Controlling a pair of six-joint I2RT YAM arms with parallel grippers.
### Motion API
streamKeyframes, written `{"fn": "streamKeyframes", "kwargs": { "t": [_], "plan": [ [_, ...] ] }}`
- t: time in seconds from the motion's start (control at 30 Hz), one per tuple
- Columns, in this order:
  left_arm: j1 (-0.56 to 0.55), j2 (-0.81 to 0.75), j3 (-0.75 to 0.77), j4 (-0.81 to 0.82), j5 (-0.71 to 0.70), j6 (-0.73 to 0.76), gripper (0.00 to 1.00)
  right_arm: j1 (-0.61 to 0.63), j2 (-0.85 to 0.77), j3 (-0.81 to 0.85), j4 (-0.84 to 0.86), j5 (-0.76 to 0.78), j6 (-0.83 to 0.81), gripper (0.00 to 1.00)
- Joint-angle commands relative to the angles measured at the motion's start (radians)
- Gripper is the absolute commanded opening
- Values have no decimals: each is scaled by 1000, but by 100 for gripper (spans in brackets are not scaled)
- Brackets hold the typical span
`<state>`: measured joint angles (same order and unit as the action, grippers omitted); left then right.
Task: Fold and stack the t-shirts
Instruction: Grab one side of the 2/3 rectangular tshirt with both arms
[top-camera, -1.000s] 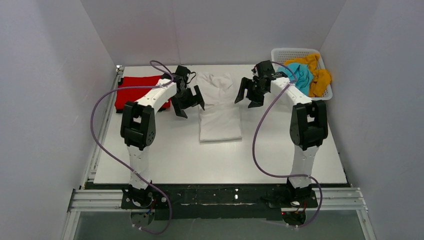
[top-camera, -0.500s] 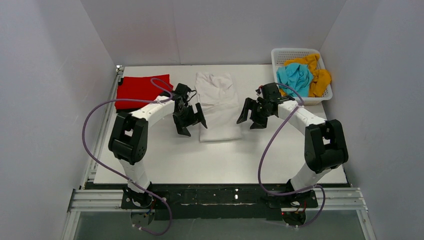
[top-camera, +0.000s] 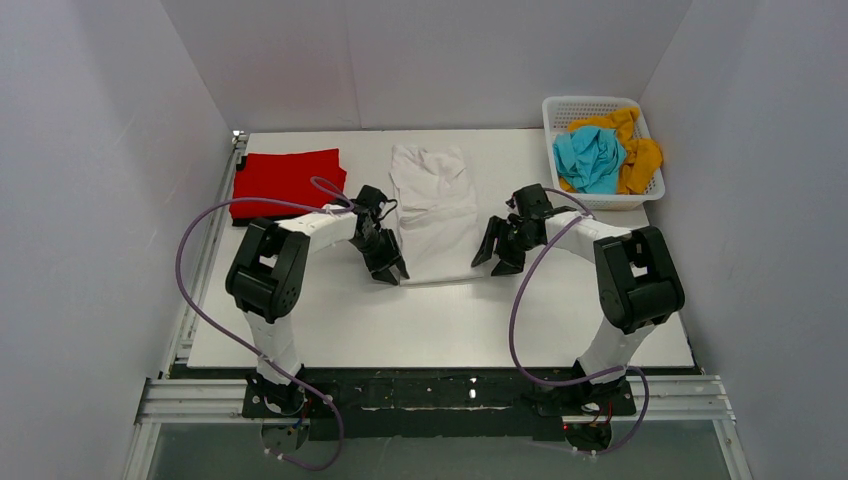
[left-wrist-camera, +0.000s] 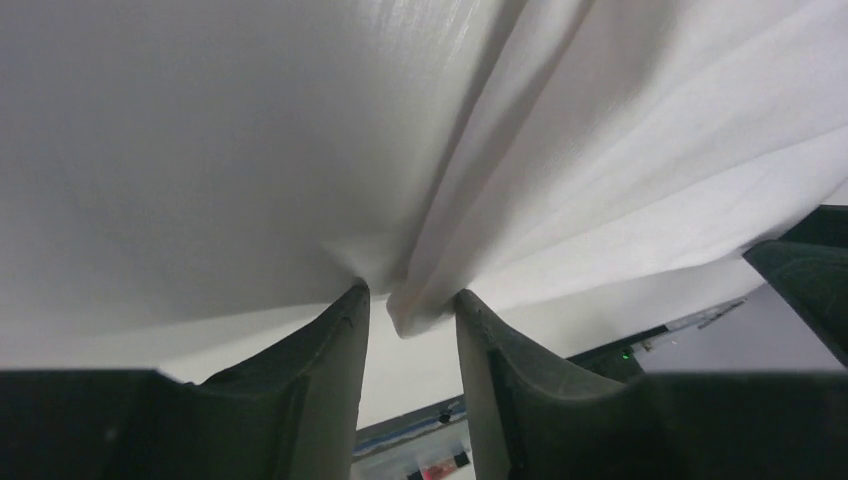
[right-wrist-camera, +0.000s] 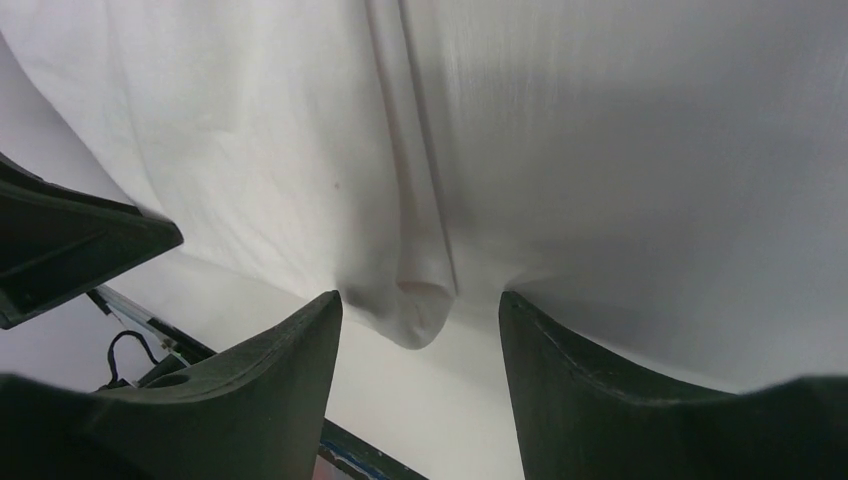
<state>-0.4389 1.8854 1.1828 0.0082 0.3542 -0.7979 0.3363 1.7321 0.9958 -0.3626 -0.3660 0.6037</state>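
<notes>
The white t-shirt (top-camera: 435, 212) is lying as a long folded strip in the middle of the table (top-camera: 440, 320). The left gripper (top-camera: 392, 272) and right gripper (top-camera: 492, 260) are sitting at its two lower corners, both with fingers closing and pinching nothing. The red t-shirt (top-camera: 285, 180) is resting folded at upper left, while the teal t-shirt (top-camera: 592, 158) and mustard t-shirt (top-camera: 640, 160) are lying bunched in the basket (top-camera: 585, 101) at upper right.

The likely trouble is fingers closing on only the top layer, or nudging the hem and rucking it; unequal lifts would skew the fold.

Only the wrist views are showing the corners poking into the finger gaps – the left gap narrower. The overhead view alone is giving the layout and the other shirts.
</notes>
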Motion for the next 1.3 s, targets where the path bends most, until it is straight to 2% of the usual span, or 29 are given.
{"fn": "streamKeyframes", "kwargs": {
  "t": [0.0,0.27,0.6,0.67,0.73,0.77,0.9,0.97,1.0,1.13,1.27],
  "plan": [
    [-12,29,-54,-82,8,-18,34,7,9,-27,45,-14,15,67],
    [-18,-2,-121,-72,-8,-21,35,14,-7,-81,65,-7,34,62],
    [-20,39,-95,-82,-46,-15,24,18,17,-90,85,-20,49,45],
    [-20,59,-81,-86,-40,-17,18,18,12,-94,80,-20,48,44],
    [-20,68,-84,-73,-33,-21,0,21,6,-101,77,-24,46,43],
    [-20,67,-91,-56,-28,-22,0,24,8,-107,77,-24,44,42],
    [-20,60,-116,-27,-34,-11,0,24,23,-119,96,-20,46,28],
    [-20,56,-128,-24,-31,-10,0,24,25,-116,94,-20,47,15],
    [-22,49,-138,-20,-32,-9,0,25,20,-117,92,-25,47,4],
    [-52,-32,-266,112,-25,-20,0,34,-28,-149,59,-74,18,1],
    [-104,-115,-360,94,2,-10,0,48,-106,-242,24,-123,-4,1]
  ]
}}
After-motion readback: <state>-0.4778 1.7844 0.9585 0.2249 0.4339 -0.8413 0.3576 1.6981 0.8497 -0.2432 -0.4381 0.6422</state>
